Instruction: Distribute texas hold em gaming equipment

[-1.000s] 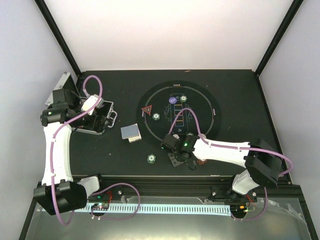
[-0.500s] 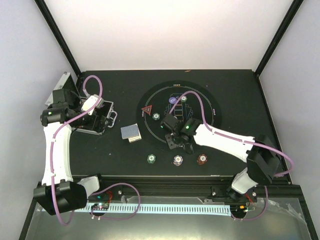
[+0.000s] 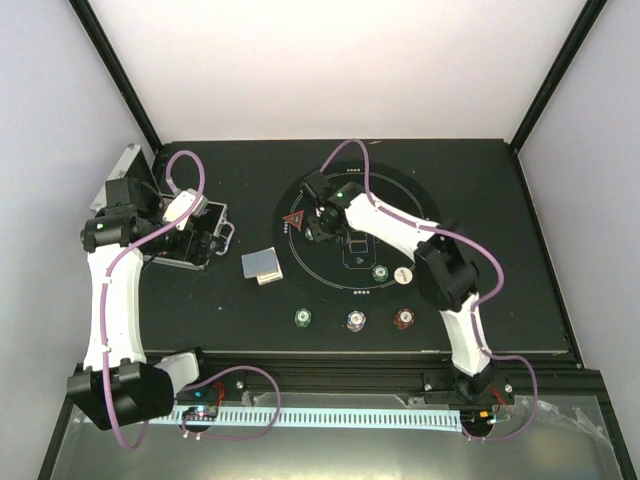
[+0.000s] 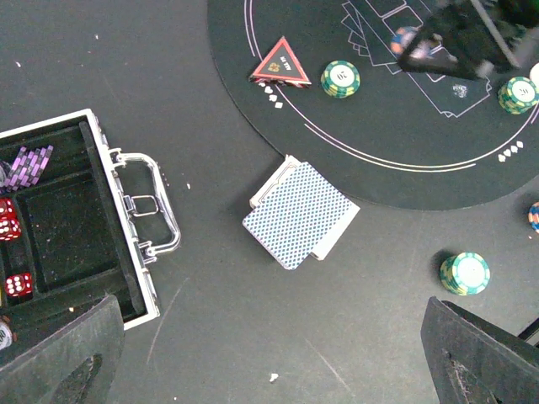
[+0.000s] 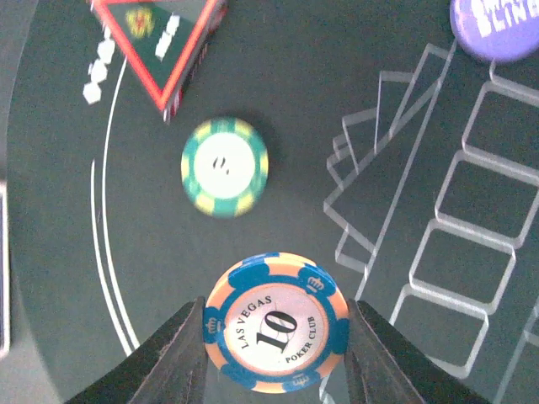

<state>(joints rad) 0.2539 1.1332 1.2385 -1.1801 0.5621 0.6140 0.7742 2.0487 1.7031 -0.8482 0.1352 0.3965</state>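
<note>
Black table carries mat, case, cards (3 chips nearby).

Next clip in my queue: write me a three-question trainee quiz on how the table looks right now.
1. True or false: the right end effector is shut on the chip marked 10.
2. Where does the card stack lie? A) on the centre of the mat B) on the table beside the mat C) on the mat's far rim
3. In the top view, how many chips form the row on the table below the mat?
Key: 1 true. 2 B. 3 three: green chip, blue-and-orange chip, red-brown chip.
</note>
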